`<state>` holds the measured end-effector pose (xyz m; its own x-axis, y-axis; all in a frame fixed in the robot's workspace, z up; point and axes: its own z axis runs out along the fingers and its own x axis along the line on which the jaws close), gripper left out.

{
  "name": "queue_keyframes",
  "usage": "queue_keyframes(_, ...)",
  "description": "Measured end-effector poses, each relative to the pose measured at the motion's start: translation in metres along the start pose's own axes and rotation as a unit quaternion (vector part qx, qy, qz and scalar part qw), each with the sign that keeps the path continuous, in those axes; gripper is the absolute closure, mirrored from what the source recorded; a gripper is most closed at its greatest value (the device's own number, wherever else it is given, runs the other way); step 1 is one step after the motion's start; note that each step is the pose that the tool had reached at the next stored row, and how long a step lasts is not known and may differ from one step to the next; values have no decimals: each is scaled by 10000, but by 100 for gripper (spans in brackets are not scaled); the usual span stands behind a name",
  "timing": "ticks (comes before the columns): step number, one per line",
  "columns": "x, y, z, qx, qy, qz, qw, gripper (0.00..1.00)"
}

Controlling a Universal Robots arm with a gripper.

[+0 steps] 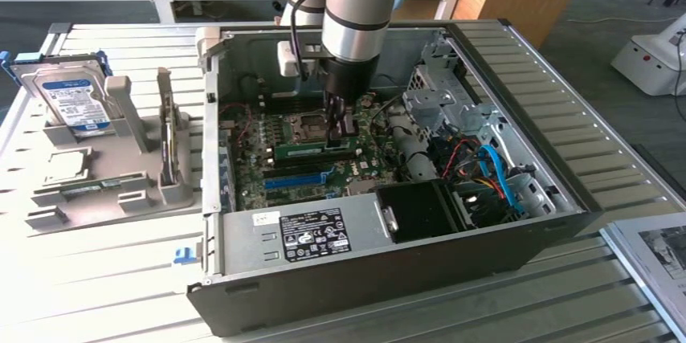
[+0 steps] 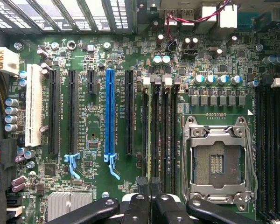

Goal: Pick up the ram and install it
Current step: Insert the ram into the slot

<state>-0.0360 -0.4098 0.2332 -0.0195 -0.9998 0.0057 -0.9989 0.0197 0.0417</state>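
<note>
The ram (image 1: 300, 149), a narrow green stick, stands on edge across the motherboard inside the open computer case (image 1: 557, 174). It sits among the memory slots (image 2: 157, 130), between the black expansion slots and the CPU socket (image 2: 218, 161). My gripper (image 1: 343, 138) reaches straight down into the case and is shut on the ram. The fingers cover the part of the stick toward the exterior view's right. In the wrist view my gripper (image 2: 150, 184) shows its dark fingers (image 2: 141, 200) pressed close together over one end of the slots.
A bright blue slot (image 1: 295, 181) lies beside the ram. The power supply (image 1: 311, 234) and a black fan box (image 1: 423, 210) fill the case's near side, with cables (image 1: 487, 170) and drive cages at the exterior view's right. A hard drive (image 1: 73, 102) stands in a grey holder (image 1: 108, 190) outside.
</note>
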Motion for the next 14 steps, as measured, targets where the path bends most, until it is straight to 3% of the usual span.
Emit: queue_keyframes(14,10,0,10,0,0,-16,10000,88)
